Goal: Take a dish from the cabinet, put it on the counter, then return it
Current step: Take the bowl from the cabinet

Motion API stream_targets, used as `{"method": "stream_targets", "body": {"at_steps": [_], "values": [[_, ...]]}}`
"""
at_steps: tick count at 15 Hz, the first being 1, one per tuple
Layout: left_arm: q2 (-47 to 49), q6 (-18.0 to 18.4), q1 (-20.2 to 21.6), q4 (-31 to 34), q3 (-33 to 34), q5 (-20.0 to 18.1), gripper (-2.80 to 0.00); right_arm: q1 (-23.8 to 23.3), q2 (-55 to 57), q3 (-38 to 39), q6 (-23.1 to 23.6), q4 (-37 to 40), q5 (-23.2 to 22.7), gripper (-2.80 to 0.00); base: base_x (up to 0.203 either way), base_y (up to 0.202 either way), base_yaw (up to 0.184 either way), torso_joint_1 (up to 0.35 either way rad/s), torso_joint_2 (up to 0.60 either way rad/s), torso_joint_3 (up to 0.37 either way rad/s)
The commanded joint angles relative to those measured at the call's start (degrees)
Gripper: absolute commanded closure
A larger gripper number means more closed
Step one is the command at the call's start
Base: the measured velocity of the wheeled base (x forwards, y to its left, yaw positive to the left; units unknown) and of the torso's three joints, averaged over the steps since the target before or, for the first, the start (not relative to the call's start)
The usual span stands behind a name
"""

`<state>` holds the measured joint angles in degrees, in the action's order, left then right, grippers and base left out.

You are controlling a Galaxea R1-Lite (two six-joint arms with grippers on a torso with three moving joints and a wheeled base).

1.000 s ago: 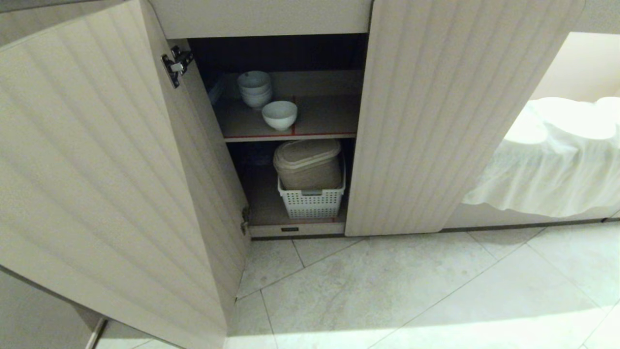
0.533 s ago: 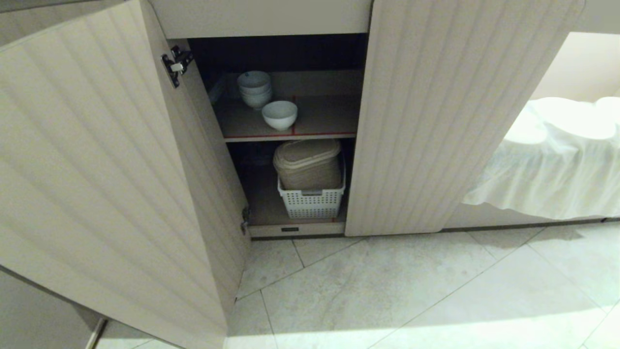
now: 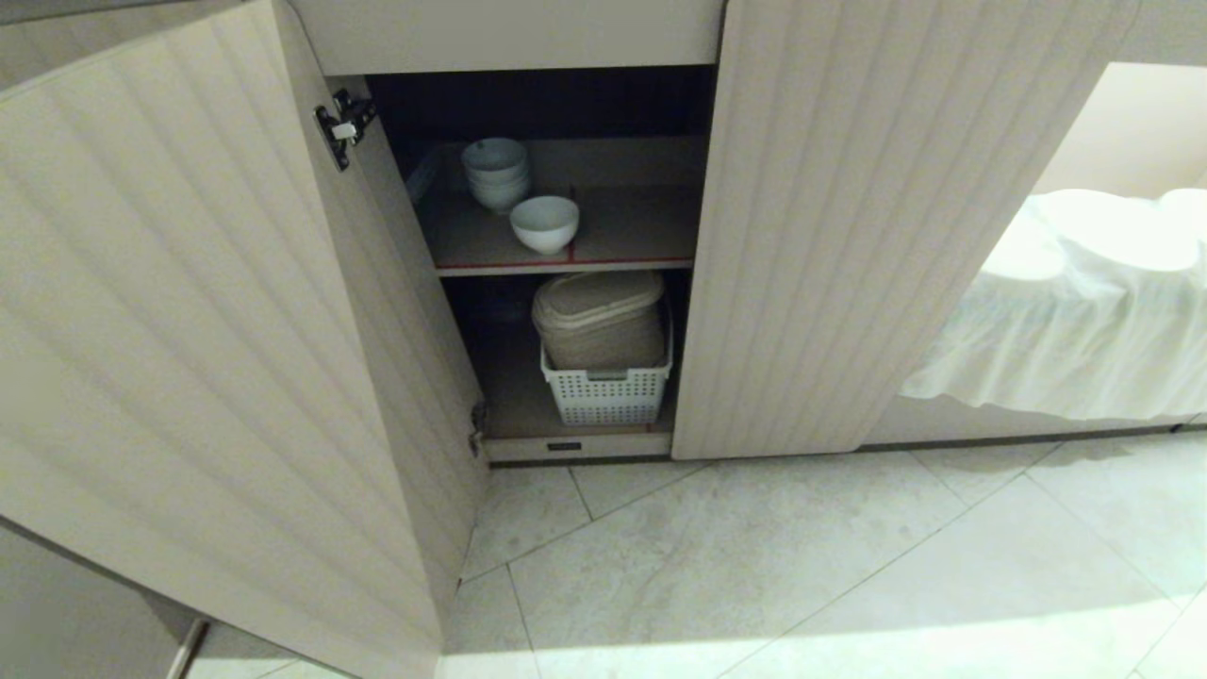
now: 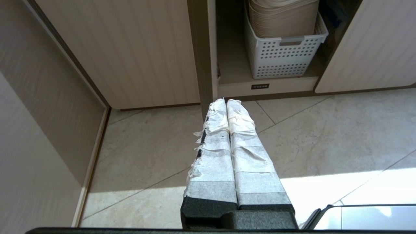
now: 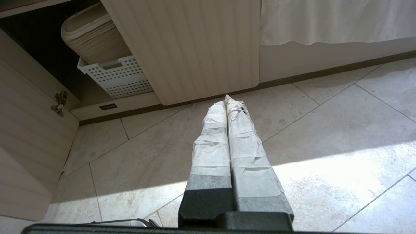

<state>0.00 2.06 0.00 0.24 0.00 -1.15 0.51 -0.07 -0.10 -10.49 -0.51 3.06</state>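
Note:
The cabinet [image 3: 189, 311] stands with the left fluted door swung open. On its upper red-edged shelf [image 3: 622, 236] sits the dish [image 3: 544, 223], a single white bowl, just in front of a stack of like white bowls [image 3: 495, 173]. The counter is out of view. Neither arm shows in the head view. My left gripper [image 4: 226, 100] is shut and empty, hanging low over the floor tiles before the cabinet's base. My right gripper [image 5: 226, 101] is also shut and empty, low over the tiles near the right door's bottom edge [image 5: 208, 97].
A white perforated basket [image 3: 608, 391] holding a beige lidded bin [image 3: 599, 321] fills the lower shelf. The left door [image 3: 189, 311] juts far out towards me; the right door [image 3: 849, 236] is shut. White cloth [image 3: 1084, 302] hangs at the right. Tiled floor [image 3: 754, 566] lies in front.

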Motion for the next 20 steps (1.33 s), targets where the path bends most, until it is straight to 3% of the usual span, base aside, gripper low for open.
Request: {"method": "stream_targets", "body": {"at_steps": [1,6,12,20], "values": [[0.0,0.0,0.0,0.0,0.0,0.0,0.0,0.0,0.1,0.0,-0.1,0.0,0.0,0.0,0.0,0.0,0.0,0.0,0.0,0.0],[0.0,0.0,0.0,0.0,0.0,0.0,0.0,0.0,0.1,0.0,-0.1,0.0,0.0,0.0,-0.013,0.0,0.0,0.001,0.0,0.0],[0.0,0.0,0.0,0.0,0.0,0.1,0.0,0.0,0.1,0.0,-0.1,0.0,0.0,0.0,-0.167,0.0,0.002,0.001,0.0,0.001],[0.0,0.0,0.0,0.0,0.0,0.1,0.0,0.0,0.1,0.0,-0.1,0.0,0.0,0.0,0.0,0.0,0.0,0.0,0.0,0.0]]}}
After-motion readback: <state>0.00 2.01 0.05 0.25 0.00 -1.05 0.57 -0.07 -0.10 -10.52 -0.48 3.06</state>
